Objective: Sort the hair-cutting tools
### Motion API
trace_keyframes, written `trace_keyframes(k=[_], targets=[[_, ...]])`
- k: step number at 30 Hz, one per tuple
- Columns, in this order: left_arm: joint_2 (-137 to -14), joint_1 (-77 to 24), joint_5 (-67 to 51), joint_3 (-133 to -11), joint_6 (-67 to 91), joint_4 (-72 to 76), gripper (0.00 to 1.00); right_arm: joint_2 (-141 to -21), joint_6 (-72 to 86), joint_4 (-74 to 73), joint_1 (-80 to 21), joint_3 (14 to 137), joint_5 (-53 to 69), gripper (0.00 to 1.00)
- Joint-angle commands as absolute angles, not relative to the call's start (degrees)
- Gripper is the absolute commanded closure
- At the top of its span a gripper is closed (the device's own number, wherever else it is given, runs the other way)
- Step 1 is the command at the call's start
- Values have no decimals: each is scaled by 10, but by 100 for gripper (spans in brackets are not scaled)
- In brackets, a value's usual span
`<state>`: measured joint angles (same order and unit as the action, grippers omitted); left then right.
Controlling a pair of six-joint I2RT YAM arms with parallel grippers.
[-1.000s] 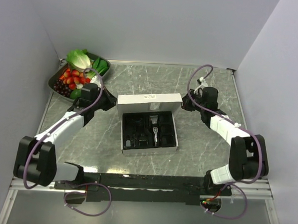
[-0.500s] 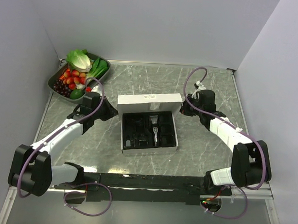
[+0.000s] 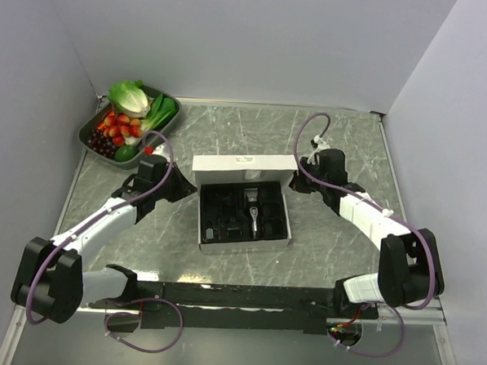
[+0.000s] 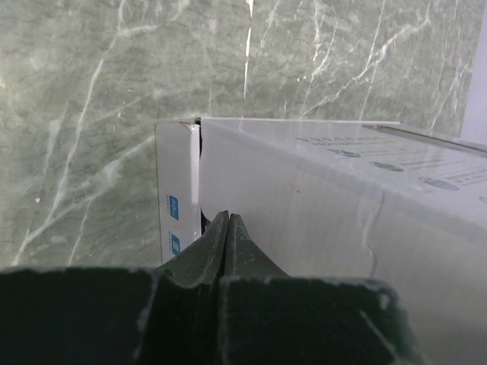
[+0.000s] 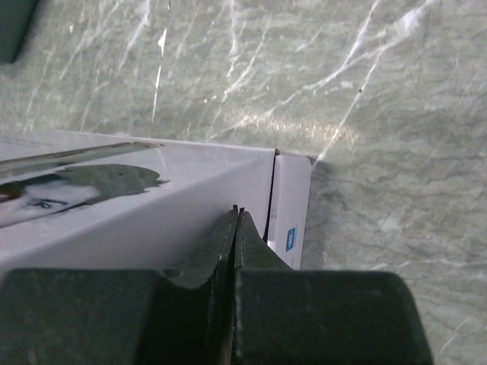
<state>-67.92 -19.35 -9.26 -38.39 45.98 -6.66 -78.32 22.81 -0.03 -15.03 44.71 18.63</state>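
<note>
I have both arms flanking the white box [image 3: 244,163] in the middle of the counter [image 3: 330,248]. The left end effector [image 4: 227,226] has its fingers pressed together with nothing between them, its tip close against the box's left end, near the corner seam. The right end effector [image 5: 237,220] is likewise closed on nothing and points at the opposite end by the side flap. From the wrist views I cannot tell whether either tip actually touches the cardboard.

The hair clipper [image 3: 255,212] lies in the black insert [image 3: 275,225] of the open box, right of centre. The small black attachments [image 3: 223,221] sit in the compartments to its left, too dark to tell apart. The lid [image 3: 246,159] stands up behind them.

I judge that sorting is done, since every tool lies in the insert. This looks like an approach to close the lid from both sides. Next, I would need to keep both closed grippers at the lid's ends and swing it forward and down over the insert. The attachments sit low in tight pockets.
</note>
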Motion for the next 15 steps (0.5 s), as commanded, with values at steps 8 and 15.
trace_keyframes(k=[8,15], targets=[[-665,-218,-77,-372,462,-47,99,-746,220,9,-171,423,170,100],[-636,-228,-61,-328,465,-50,99,-723,231,3,-176,394,145,100]])
